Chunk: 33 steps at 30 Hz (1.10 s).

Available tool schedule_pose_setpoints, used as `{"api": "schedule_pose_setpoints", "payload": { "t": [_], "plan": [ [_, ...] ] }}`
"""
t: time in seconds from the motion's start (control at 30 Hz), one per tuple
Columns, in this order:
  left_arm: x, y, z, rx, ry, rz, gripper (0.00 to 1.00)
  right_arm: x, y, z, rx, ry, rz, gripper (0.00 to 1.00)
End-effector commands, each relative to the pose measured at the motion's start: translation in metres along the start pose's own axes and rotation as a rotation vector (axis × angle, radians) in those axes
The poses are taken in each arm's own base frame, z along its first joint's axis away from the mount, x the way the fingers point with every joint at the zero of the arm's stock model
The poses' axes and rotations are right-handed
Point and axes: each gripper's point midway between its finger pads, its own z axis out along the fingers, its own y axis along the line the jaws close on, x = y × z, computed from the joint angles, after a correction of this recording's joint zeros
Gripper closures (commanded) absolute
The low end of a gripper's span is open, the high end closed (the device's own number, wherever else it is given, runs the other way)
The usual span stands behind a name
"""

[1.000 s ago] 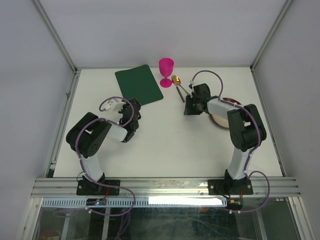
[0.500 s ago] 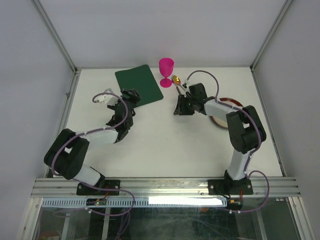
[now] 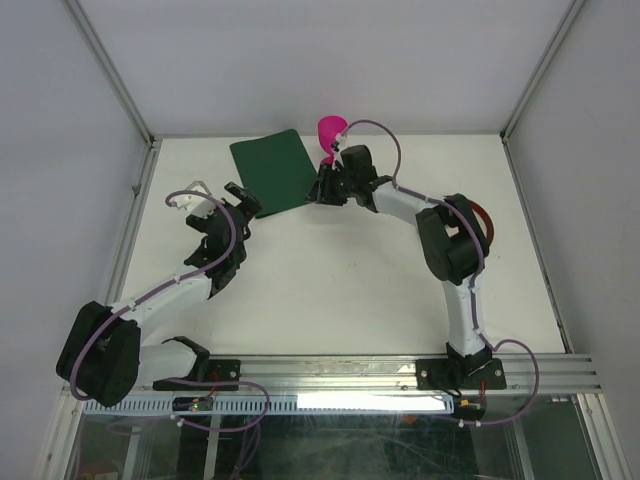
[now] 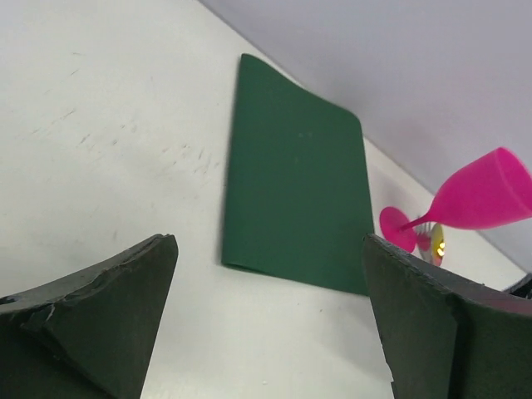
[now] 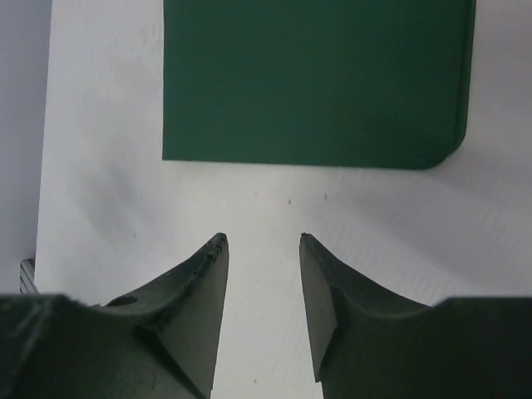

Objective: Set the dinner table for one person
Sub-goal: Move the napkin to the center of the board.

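left pincer point(image 4: 268, 241) sprang from clenched to released, reaching toward placemat point(image 3: 275, 170) | right pincer point(image 5: 263, 241) swung beside placemat's right edge, part-open, empty | bench point(image 3: 350, 280) beneath placemat | judgement: placemat gets repositioned first

White dinner table point(image 3: 350, 265) carries a dark green placemat point(image 3: 275, 170) lying flat by its far edge, a pink goblet point(image 3: 333, 128) just right of the placemat, and further right what looks like a red-rimmed plate point(image 3: 484, 214), mostly hidden.
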Motion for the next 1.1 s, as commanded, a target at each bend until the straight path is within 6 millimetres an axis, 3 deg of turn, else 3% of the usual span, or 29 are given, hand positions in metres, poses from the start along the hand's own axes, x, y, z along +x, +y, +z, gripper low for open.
{"api": "schedule_pose_setpoints", "payload": {
  "t": [0.0,0.2,0.57,1.07],
  "plan": [
    [-0.007,0.003,-0.001,0.004,-0.016,0.014,0.02,-0.030,0.003,0.018,-0.022,-0.054,-0.013,0.58],
    [-0.012,0.005,0.002,-0.002,-0.034,0.030,0.01,-0.037,-0.018,0.030,0.041,-0.052,-0.027,0.59],
    [-0.009,0.023,0.004,-0.034,-0.042,0.038,0.01,-0.046,-0.059,0.031,0.118,-0.055,-0.007,0.59],
    [-0.008,0.029,0.006,-0.049,-0.050,0.047,0.01,-0.046,-0.071,0.040,0.111,-0.042,0.015,0.60]
  ]
}}
